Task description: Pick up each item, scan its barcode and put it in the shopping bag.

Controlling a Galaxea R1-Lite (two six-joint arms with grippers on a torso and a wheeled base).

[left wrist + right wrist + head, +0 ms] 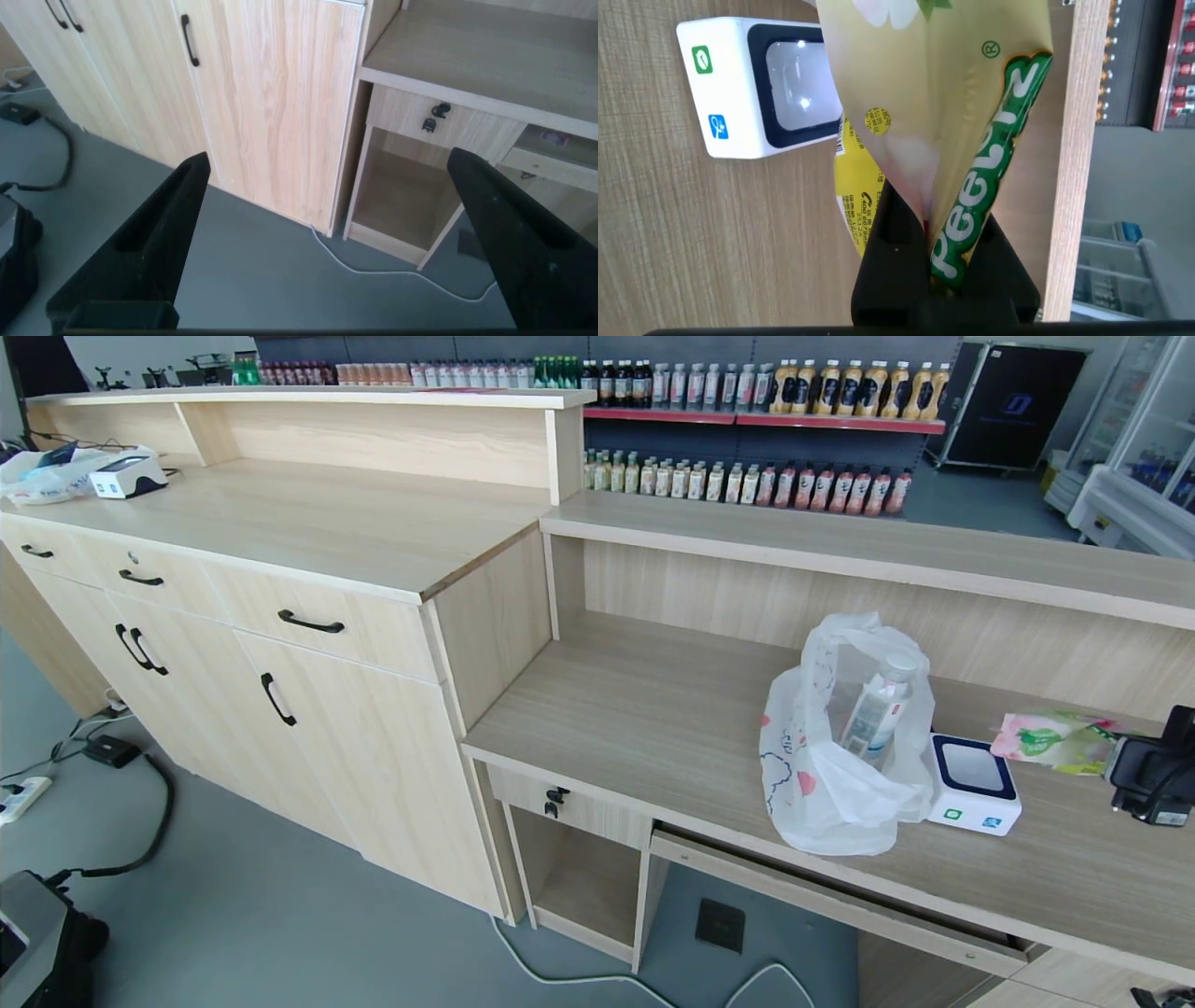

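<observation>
A white plastic shopping bag [840, 775] stands open on the low wooden counter [653, 719], with a bottle [878, 705] upright inside it. Right beside the bag sits the white box scanner [971, 784] [766, 84]. My right gripper [1148, 779] [938, 252] is at the counter's right end, shut on a yellow, pink and green snack packet [1055, 737] [952, 121] that stretches toward the scanner. My left gripper [327, 271] hangs open over the grey floor, facing the cabinet doors [271, 103], with nothing between its fingers.
A taller counter [308, 523] with drawers and doors stands to the left, carrying a small white device [126, 476] and a plastic bag [47, 476]. A pull-out tray [840, 905] juts from under the low counter. Cables [140, 840] lie on the floor. Bottle shelves [747, 429] line the back.
</observation>
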